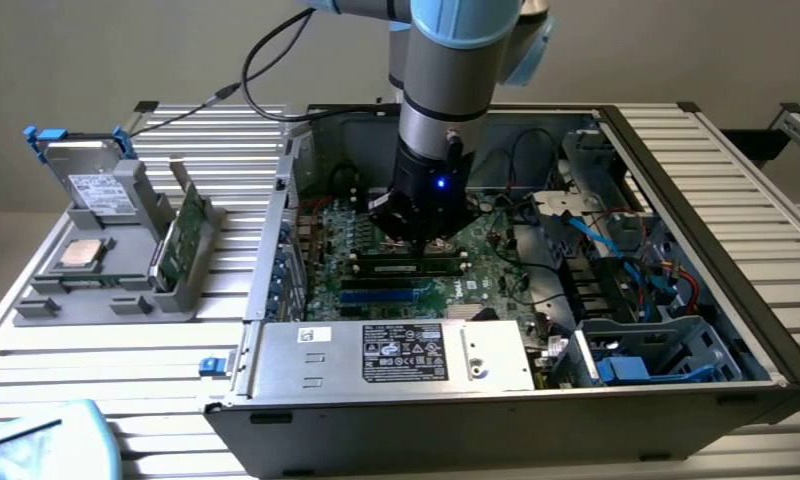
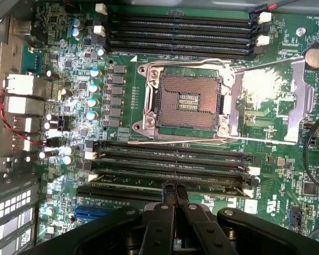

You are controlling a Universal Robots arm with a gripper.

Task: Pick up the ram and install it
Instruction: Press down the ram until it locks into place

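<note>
The ram (image 2: pixel 130 184) is a long, narrow dark green stick standing edge-up in one of the black memory slots beside the CPU socket (image 2: pixel 189 101). In the exterior view the ram (image 1: pixel 389 266) lies on the motherboard just under the arm's tool. My gripper (image 2: pixel 174 188) is shut, its two fingertips pressed together with nothing between them. The tips rest on or just over the ram's top edge near the middle of its length. Inside the open computer case, the gripper (image 1: pixel 420 243) points straight down at the motherboard.
More empty memory slots (image 2: pixel 181 37) lie beyond the open socket, and a blue expansion slot (image 2: pixel 95 212) sits close to the gripper. The power supply (image 1: pixel 400 355) borders the board. Outside the case a grey holder (image 1: pixel 107 295) carries a green card (image 1: pixel 180 245), a CPU chip (image 1: pixel 80 255) and a drive (image 1: pixel 93 185).
</note>
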